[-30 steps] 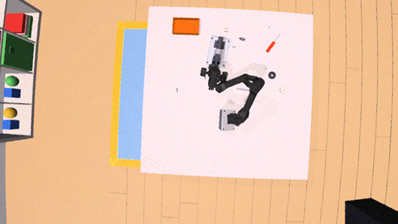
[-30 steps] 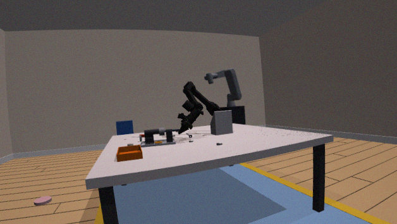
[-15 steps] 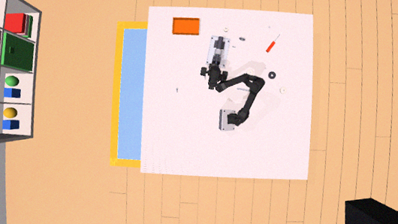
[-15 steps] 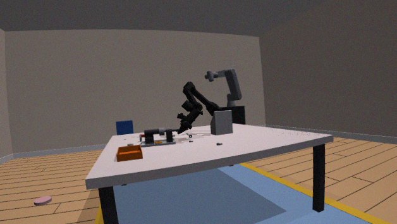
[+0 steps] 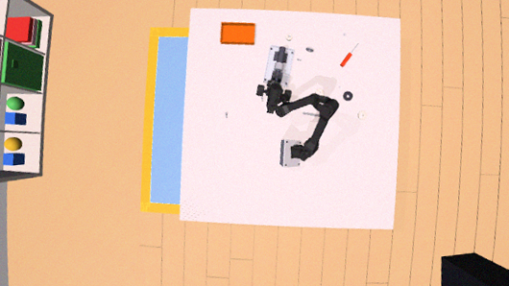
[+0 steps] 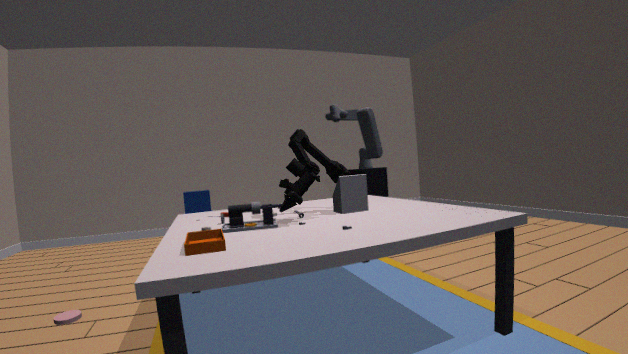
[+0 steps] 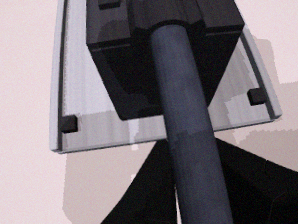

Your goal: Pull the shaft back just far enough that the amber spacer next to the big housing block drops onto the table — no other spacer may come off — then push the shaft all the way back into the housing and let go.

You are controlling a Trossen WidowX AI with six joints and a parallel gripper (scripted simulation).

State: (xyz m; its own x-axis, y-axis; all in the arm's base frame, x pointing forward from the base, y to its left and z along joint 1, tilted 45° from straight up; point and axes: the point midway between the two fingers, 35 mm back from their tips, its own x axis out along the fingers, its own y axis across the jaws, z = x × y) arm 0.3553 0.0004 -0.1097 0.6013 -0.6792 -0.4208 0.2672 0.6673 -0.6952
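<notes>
A dark grey shaft [image 7: 187, 115] [image 6: 276, 205] runs through a dark support block [image 7: 120, 75] that stands on a pale grey baseplate [image 7: 90, 135] [image 5: 272, 55]. In the side view the shaft reaches on to the big dark housing block [image 6: 235, 214], with a grey spacer [image 6: 255, 206] on it between the two blocks. The amber spacer is too small to make out for sure. My gripper [image 6: 289, 204] [image 5: 268, 91] is shut on the free end of the shaft, just off the baseplate's near edge. The fingertips show at the bottom of the wrist view.
An orange tray [image 5: 237, 33] [image 6: 204, 241] sits near the table's corner. A red screwdriver [image 5: 348, 56], a black ring [image 5: 347, 94] and small washers [image 5: 362, 115] lie scattered. A grey box [image 6: 350, 192] stands at my arm's base. A second grey arm [image 6: 369, 135] stands behind the table.
</notes>
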